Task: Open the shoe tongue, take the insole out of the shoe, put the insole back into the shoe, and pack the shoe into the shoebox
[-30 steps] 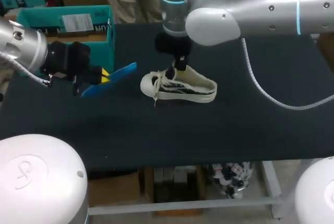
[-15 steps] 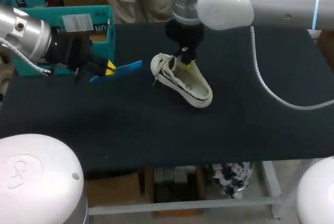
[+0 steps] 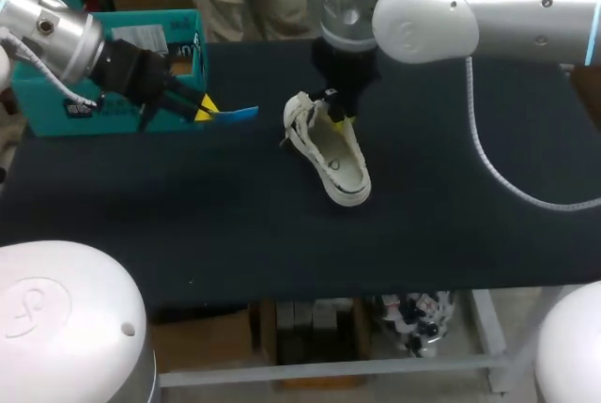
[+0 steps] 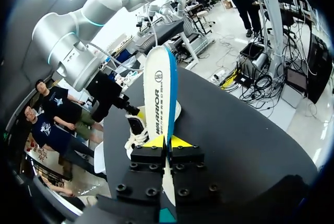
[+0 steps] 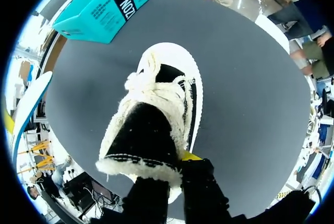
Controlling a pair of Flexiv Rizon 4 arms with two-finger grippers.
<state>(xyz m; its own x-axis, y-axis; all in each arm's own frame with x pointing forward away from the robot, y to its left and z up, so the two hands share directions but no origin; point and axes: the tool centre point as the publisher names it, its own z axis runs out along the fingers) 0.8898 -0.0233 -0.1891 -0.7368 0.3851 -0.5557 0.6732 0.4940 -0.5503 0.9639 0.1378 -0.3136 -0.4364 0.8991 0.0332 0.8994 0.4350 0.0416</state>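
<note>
Teal cardboard marks the far left: the open shoebox (image 3: pixel 141 79) sits at the rear left corner of the black table (image 3: pixel 188 224), with no shoe in it that can be seen. Just beside its front corner, the left gripper (image 3: pixel 202 107) is clamped on one end of the blue-and-white insole (image 3: pixel 237 113). The left wrist view shows both yellow tips pressed flat against its two faces. The insole is held clear of the table, and its free end points toward the shoe.

Further right, near the table's middle, the pale canvas shoe (image 3: pixel 331 147) lies with its laced toe toward the back and its heel toward the front. The right gripper (image 3: pixel 336 110) comes down over the laces and pinches the right side wall of the mouth of the shoe, which looks bare inside.

By my reading, the first two steps are done: the tongue is open and the insole is out. Sliding the insole back in is the step in hand, and boxing the shoe remains after it.
</note>
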